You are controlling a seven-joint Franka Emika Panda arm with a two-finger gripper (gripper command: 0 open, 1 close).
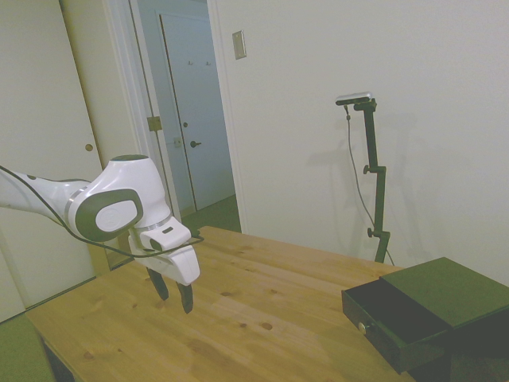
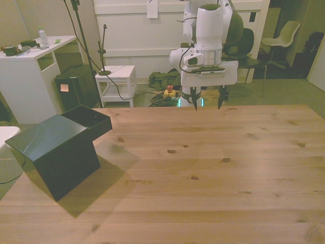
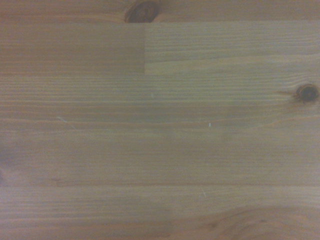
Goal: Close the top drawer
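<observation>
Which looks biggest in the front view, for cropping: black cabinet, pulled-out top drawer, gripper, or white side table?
1. black cabinet
2. top drawer, white side table and gripper: too alike to rank, and they sit at differing depths.

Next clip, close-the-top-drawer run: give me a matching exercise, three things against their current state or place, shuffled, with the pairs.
Things:
1. top drawer
2. tool
3. black cabinet

States:
A. open, holding nothing, above the table's far edge
B. stands at the front view's left on the wooden table
C. pulled out, its inside showing

Pairs: 1-C, 2-A, 3-B
</observation>
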